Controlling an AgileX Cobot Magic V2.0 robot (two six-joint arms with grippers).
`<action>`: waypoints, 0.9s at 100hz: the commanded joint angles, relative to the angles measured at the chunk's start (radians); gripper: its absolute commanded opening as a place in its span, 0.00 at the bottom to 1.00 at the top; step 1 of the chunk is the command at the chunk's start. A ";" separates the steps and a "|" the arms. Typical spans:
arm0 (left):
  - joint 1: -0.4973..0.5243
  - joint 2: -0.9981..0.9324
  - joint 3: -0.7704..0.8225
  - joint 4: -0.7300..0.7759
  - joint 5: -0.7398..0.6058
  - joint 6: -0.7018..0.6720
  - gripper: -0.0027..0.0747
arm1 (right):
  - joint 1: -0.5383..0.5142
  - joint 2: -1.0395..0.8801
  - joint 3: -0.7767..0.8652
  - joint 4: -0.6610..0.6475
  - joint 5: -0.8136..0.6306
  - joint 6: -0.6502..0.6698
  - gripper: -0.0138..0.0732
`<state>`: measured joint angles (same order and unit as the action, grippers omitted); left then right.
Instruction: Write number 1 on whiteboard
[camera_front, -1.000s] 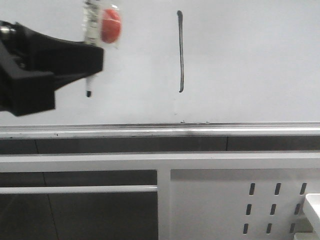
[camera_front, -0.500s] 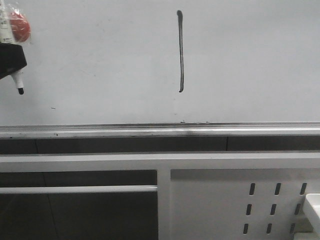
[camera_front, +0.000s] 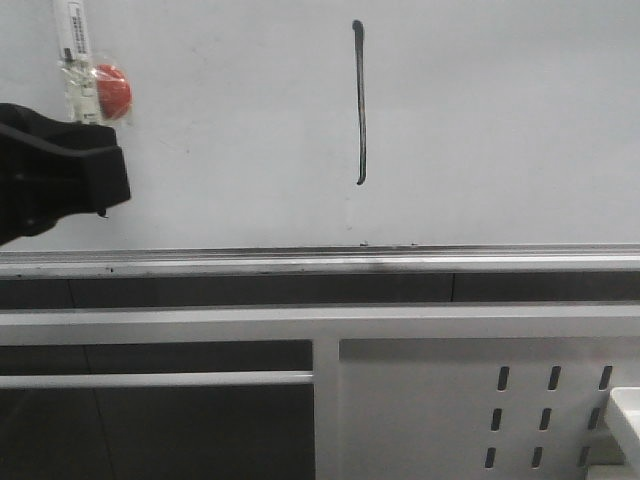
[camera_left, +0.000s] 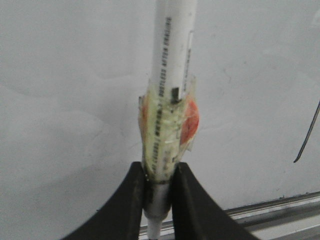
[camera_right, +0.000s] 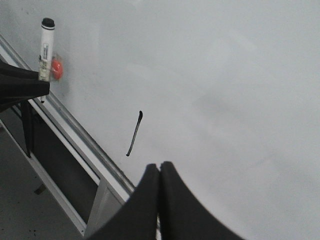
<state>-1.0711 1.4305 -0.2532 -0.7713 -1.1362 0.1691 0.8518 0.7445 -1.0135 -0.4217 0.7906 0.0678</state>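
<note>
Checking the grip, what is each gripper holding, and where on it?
The left gripper pinches the marker near its tip end, just below the red magnet. The right gripper is shut and empty.

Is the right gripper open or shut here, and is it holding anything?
Shut and empty. In the right wrist view the right gripper has its two black fingers pressed together with no gap and nothing between them, in front of the whiteboard.

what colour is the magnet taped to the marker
Red; the magnet on the marker shows best in the front view.
</note>
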 joint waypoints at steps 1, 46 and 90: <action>-0.006 0.013 -0.031 0.024 -0.125 0.002 0.01 | 0.001 0.002 -0.023 -0.038 -0.075 0.003 0.09; 0.011 0.120 -0.082 -0.030 -0.219 0.002 0.01 | 0.001 0.002 -0.023 -0.045 -0.075 0.003 0.09; 0.057 0.143 -0.121 0.034 -0.226 0.002 0.01 | 0.001 0.002 -0.023 -0.055 -0.075 0.003 0.09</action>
<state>-1.0228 1.5957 -0.3492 -0.7605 -1.1254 0.1709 0.8518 0.7445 -1.0135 -0.4340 0.7868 0.0716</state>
